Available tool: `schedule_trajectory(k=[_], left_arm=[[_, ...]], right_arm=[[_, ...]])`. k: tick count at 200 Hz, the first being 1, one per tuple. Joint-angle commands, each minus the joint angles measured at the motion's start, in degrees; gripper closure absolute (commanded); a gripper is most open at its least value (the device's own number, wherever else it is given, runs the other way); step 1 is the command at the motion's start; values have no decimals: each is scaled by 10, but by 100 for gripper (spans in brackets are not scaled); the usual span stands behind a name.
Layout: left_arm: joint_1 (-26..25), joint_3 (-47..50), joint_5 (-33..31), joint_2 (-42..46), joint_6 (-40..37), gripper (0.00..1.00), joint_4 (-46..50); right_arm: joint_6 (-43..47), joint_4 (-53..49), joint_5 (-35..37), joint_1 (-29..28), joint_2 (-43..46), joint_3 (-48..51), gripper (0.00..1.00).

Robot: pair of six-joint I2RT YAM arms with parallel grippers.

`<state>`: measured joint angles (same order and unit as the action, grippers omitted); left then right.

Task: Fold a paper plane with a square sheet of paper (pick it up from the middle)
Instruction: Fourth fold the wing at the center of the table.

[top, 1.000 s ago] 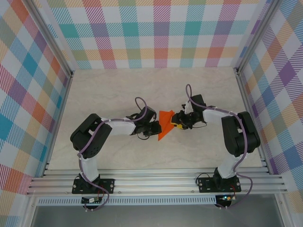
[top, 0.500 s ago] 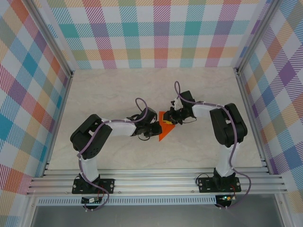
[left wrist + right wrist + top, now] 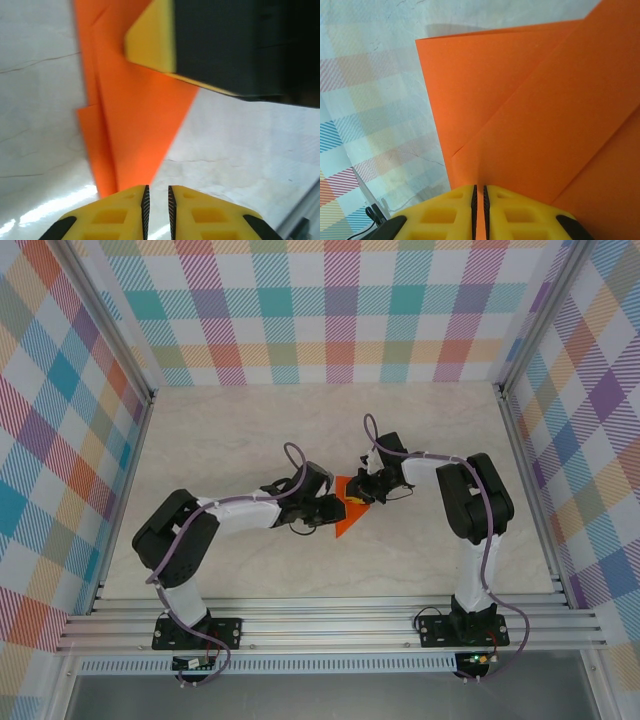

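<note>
Right at the tips of the right gripper (image 3: 479, 189), the two yellow fingers are squeezed together on an edge of the paper (image 3: 535, 115). You can see a sliver of orange in the slit, just where a diagonal crease runs down to it. Over on the left gripper (image 3: 156, 189) the fingers are almost together with a thin slit between them. The paper's pointed end comes right down to them, but honestly I can't tell if it's nipped or just lying alongside. From above, the paper is a folded, pointed shape sitting mid-table (image 3: 250, 430) between the two grippers, which nearly meet over it. Not a plane yet imo, looks like only a fold or two in.

My guess is the step in hand is setting up the next fold. To do it well, let one side pin the paper flat while the other carries the edge over. Line that edge up on the crease before pressing down. Go slow, since thin paper can buckle or skate on a smooth tabletop. And don't let both grippers pull apart or it could tear.
</note>
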<state>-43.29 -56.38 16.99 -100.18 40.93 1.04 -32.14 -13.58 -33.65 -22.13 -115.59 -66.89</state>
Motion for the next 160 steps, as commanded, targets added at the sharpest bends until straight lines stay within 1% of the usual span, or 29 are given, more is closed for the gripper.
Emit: schedule_trajectory(k=[1, 39, 56, 69, 93, 114, 135, 160], left_arm=[[-5, -3, 46, 5, -10, 81, -11], [-8, -5, 50, -39, -4, 85, -35], [-8, -2, 35, -56, -2, 86, -28], [-9, 9, 38, -64, 3, 87, -29], [-10, 44, 38, -64, 16, 88, -35], [-10, 76, 25, -51, 24, 90, -41], [-10, 85, 23, -48, 24, 90, -42], [-10, 83, 24, -51, 23, 91, -44]], right_arm=[[11, -24, 34, 0, -24, 4, 85], [10, -25, 29, -1, -24, 1, 85], [9, -25, 26, 0, -24, 0, 85], [11, -27, 25, 0, -21, -1, 85], [13, -31, 10, 0, -6, -3, 83], [18, -38, -4, -3, 37, 2, 80], [23, -52, -5, -11, 66, 5, 80], [12, -40, -5, -32, 67, 15, 82]])
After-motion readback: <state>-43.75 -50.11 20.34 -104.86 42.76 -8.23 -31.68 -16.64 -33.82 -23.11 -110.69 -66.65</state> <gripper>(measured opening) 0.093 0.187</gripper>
